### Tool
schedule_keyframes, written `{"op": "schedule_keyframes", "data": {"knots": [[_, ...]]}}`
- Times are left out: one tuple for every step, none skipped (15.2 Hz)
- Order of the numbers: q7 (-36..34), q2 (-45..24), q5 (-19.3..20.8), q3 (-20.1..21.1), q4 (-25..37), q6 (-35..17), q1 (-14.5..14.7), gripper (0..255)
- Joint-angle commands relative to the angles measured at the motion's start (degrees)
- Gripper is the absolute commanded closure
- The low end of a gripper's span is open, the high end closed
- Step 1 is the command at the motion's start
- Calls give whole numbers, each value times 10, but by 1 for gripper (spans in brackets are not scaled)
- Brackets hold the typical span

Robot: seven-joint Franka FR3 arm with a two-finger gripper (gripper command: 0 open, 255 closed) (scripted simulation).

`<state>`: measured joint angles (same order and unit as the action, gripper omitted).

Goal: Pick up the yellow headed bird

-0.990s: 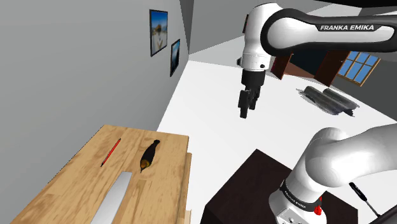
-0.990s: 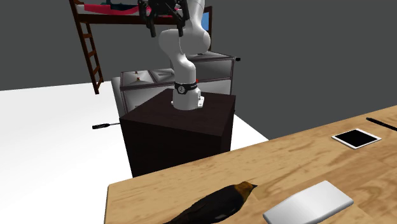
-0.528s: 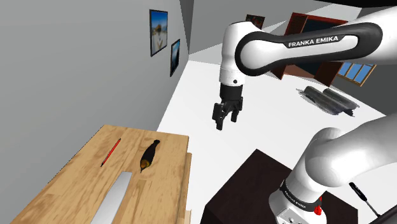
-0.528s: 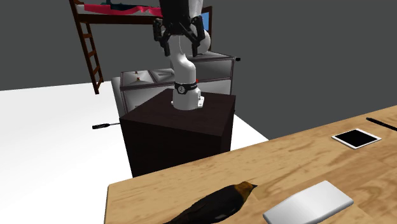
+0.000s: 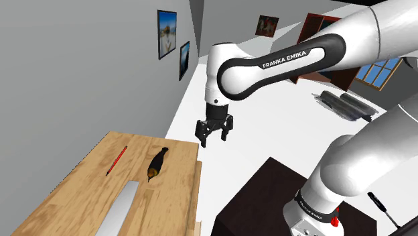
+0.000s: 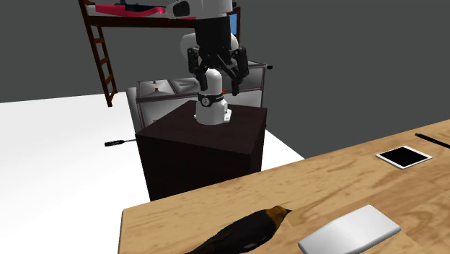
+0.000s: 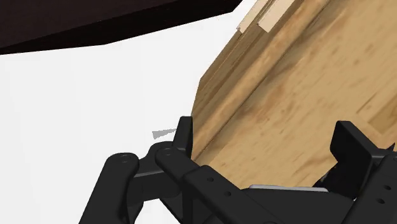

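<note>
Shoulder view has the fingers [image 5: 202, 136] wide open and empty, hanging beyond the surface [image 5: 87, 184] edge, apart from the bird [image 5: 157, 163] lying there, so a hasty descent could clip that edge.

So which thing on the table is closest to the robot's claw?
The dark bird with the brownish head; the red pencil and grey slab lie farther from the open gripper.

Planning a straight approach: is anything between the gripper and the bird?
Nothing visible. The open gripper hangs in the air by the table's edge; only bare wood lies between it and the bird. The red pencil lies beyond the bird, the grey slab by its head.
</note>
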<state>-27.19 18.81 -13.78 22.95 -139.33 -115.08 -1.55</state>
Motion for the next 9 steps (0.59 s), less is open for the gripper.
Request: {"op": "schedule_keyframes", "data": {"knots": [[-46, -47, 6, 20, 19, -35, -5, 0], [-68, -71, 12, 28, 30, -50, -8, 0], [-90, -95, 20, 35, 41, -65, -10, 0], [-113, -119, 29, 41, 53, -79, -12, 0], [-136, -144, 40, 46, 66, -93, -14, 0], [-160, -168, 52, 50, 79, -105, -14, 0], [-184, -193, 66, 52, 93, -117, -14, 0], [-208, -218, 80, 53, 108, -127, -12, 0], [-231, -243, 94, 53, 124, -136, -10, 0]]}}
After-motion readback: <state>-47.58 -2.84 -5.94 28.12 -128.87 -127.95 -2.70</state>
